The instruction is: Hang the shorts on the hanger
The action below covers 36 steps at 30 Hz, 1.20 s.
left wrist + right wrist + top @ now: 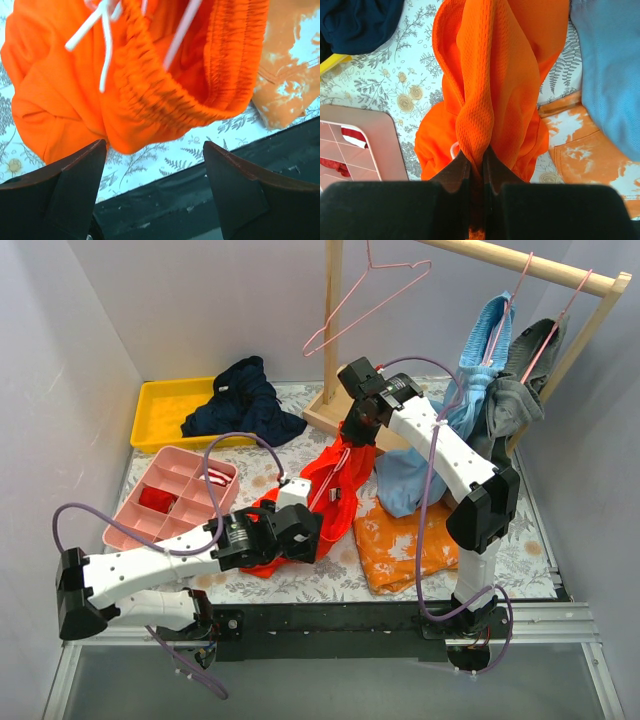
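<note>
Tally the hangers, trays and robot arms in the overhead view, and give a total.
Pink hangers: 3
Trays, a yellow tray and a pink tray: 2
Robot arms, the left arm and the right arm: 2
Total: 7

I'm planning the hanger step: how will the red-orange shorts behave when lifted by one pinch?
Probably floppy: the shorts hang in folds from the right end effector. Likely light: a narrow pinch holds them. The gathered waistband may bunch shut.

Plain red-orange shorts (345, 465); pink hanger (340, 302); orange cloth (405, 540) blotched white; table (330, 585) white with grey fern-and-flower print.
</note>
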Motion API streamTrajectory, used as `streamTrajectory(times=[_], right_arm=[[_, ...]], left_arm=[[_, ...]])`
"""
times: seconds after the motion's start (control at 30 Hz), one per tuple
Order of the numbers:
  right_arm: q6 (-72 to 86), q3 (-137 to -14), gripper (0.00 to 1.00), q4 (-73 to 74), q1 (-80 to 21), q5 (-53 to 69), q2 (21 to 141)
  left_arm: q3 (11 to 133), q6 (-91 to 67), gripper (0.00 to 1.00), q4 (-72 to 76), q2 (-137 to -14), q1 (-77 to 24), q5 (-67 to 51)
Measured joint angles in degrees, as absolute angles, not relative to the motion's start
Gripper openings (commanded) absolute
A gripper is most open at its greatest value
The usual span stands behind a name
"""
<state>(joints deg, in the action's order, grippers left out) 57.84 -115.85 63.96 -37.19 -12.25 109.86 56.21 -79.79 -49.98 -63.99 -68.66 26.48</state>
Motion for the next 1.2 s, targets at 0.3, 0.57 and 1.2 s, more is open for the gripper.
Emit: streamTrajectory(times=[0.3, 0.57, 1.2], right_arm=[[57.5, -115.9, 0.01, 64.6, -37.1, -11.1, 109.9], [57.5, -115.8, 0.01, 64.6, -37.1, -10.1, 109.9], [57.3, -115.5, 0.01, 64.6, -37.1, -9.6, 109.9]], left_arm=[[58.1, -75.4, 0.98, -48.4, -71.9, -74.8, 31.2], [58.7, -74.7, 0.98, -48.9, -77.1, -75.0, 39.5], [51.8, -63.4, 0.45, -32.0, -60.6, -70.4, 41.3]])
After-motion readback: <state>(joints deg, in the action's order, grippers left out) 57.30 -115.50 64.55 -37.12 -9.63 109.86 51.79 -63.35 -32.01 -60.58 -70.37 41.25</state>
